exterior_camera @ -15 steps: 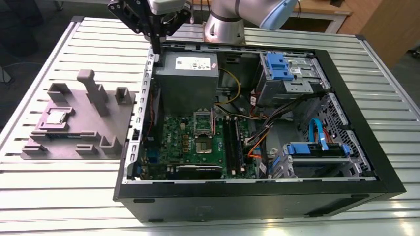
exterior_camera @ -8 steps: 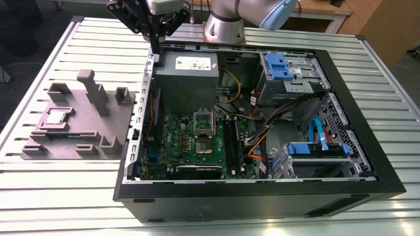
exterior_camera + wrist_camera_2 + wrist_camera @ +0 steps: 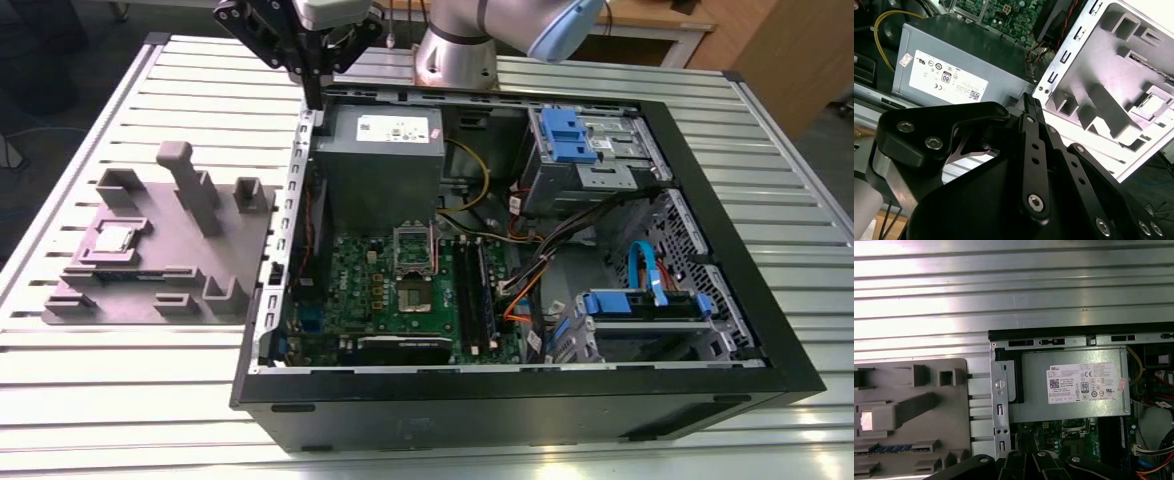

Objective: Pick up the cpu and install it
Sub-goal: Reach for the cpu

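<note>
Task barely begun, judging by layout.
- cpu (image 3: 118,238): lies flat in recess of grey fixture (image 3: 160,275) on slatted worktop (image 3: 120,400), exterior view's left, outside open computer case (image 3: 747,380). Untouched.
- gripper (image 3: 316,95): upper centre-left of exterior view, above case edge beside power supply (image 3: 380,150), well apart from cpu. Fingers pressed together, nothing held.
- socket (image 3: 414,262) on green motherboard (image 3: 360,290): looks unfilled.
- Pick-up and install both outstanding.
</note>
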Controlling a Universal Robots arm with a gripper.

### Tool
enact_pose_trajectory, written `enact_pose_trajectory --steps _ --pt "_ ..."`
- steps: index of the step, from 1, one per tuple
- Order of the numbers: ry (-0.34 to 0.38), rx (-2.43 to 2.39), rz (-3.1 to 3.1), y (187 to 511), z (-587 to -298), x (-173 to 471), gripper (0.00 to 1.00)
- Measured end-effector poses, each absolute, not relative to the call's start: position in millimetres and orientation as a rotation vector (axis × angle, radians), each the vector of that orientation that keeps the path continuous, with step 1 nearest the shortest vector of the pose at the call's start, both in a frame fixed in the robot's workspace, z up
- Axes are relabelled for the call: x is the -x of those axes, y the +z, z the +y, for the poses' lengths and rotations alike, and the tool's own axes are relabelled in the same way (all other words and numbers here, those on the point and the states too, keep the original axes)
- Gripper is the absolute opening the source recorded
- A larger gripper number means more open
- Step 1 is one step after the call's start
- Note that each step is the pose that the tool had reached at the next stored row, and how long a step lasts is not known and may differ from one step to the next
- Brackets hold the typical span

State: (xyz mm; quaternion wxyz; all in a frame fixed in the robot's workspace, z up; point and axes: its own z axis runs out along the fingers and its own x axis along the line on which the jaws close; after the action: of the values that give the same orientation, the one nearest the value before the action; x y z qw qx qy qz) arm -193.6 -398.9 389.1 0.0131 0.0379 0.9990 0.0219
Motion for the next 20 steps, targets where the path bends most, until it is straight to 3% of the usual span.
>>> enact_pose_trajectory --steps 20 --pt "0.068 -0.118 3.112 388.2 -398.9 203.8 0.1"
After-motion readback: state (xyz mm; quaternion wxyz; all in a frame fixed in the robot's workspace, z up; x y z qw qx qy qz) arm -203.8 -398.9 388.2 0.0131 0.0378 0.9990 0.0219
